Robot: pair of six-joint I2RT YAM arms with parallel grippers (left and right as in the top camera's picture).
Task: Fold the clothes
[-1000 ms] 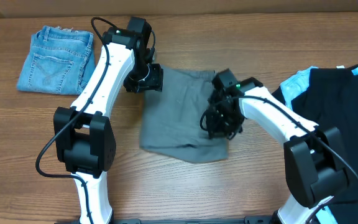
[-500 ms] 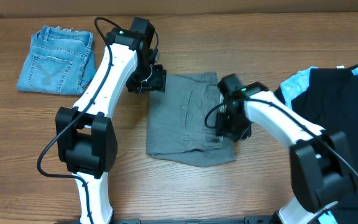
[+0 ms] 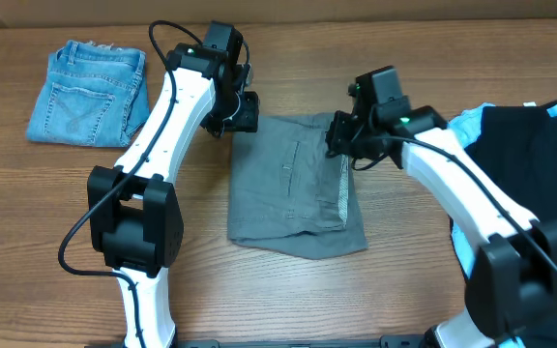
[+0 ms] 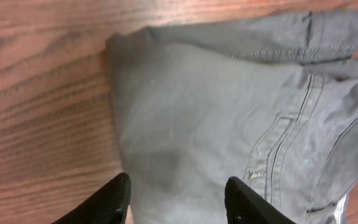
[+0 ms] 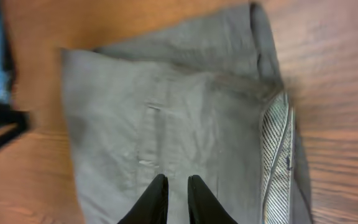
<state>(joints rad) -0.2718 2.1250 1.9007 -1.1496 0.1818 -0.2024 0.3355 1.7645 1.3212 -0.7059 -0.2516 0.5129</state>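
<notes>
Wood-grain table [image 3: 375, 290] runs across the whole overhead view, and the grey shorts [image 3: 293, 184] lie flat near its middle. They look already doubled over into a rough rectangle. A strip of pale striped lining [image 5: 275, 149] shows along their right edge.

The left gripper [image 4: 179, 193] hovers over the shorts' upper left corner. Its fingers are about half open with nothing between them, and only cloth and bare wood show beneath. The right gripper [image 5: 176, 186] hangs above the shorts' upper right corner, fingers drawn almost together and nothing visibly pinched. The wrist picture is blurred, so I cannot be sure the pads actually meet.

Small blue denim shorts [image 3: 87, 92] sit well to the left of the grey shorts. A black garment [image 3: 535, 193] with light-blue fabric [image 3: 462, 130] lies off to their right, under the right arm.

The fold looks partly done, with at least one more fold likely. The risks I see:
- The exposed lining and the slanted lower hem suggest the layers are not squared, so another fold over them would likely lock in a crooked stack.
- A grasp that takes only the top layer would peel the fold apart.
- The right arm, swinging close over the black garment, could snag it and drag it in.
</notes>
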